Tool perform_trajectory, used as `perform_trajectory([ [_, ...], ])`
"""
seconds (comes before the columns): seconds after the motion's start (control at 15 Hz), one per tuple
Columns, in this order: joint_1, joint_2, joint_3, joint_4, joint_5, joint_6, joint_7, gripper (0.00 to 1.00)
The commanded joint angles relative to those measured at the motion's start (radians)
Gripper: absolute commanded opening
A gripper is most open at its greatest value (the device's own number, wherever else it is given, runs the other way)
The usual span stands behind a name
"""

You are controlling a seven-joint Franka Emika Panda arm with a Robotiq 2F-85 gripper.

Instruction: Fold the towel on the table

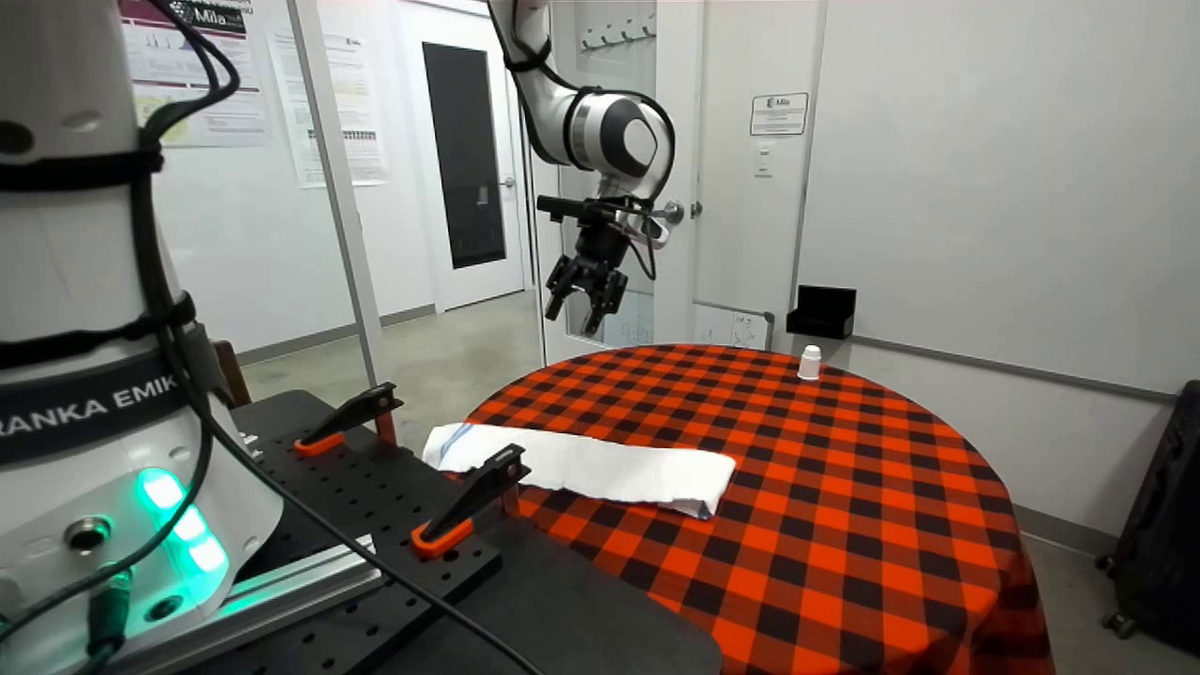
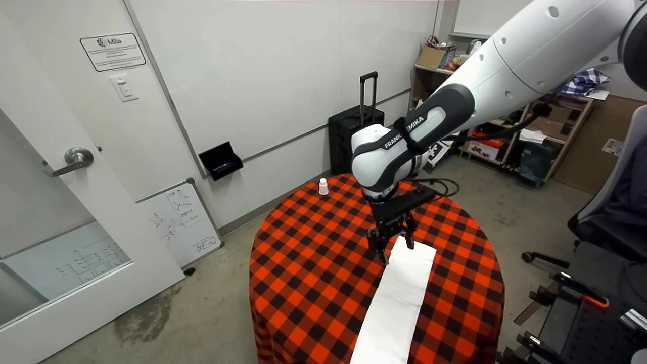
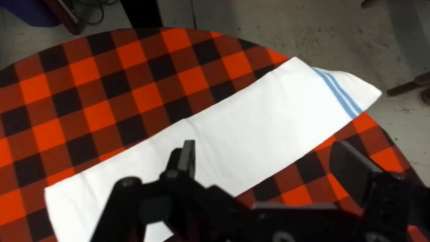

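Note:
The white towel lies as a long narrow strip on the table, in an exterior view point(image 1: 600, 464), in an exterior view point(image 2: 399, 298) and in the wrist view point(image 3: 255, 131). Blue stripes cross one end, which reaches past the table edge in the wrist view. The round table wears a red-and-black checked cloth point(image 1: 844, 506), also seen in an exterior view point(image 2: 303, 263). My gripper point(image 1: 571, 322) is open and empty, raised above the table and apart from the towel. Its spread fingers also show in an exterior view point(image 2: 398, 254) and in the wrist view point(image 3: 264, 144).
A small white bottle point(image 1: 809, 363) stands near the table's far edge, also in an exterior view point(image 2: 323, 186). Clamps point(image 1: 473, 497) on the black mounting plate point(image 1: 328, 525) stand close to the towel's striped end. A black wall holder point(image 1: 821, 311) hangs behind the table.

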Motion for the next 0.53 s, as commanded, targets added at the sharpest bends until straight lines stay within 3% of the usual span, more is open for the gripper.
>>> perform_trajectory([
  [0.0, -0.042, 0.003, -0.053, 0.008, -0.071, -0.051, -0.054, 1.0],
  [0.47, -0.135, 0.087, -0.103, 0.086, -0.152, -0.055, -0.142, 1.0],
])
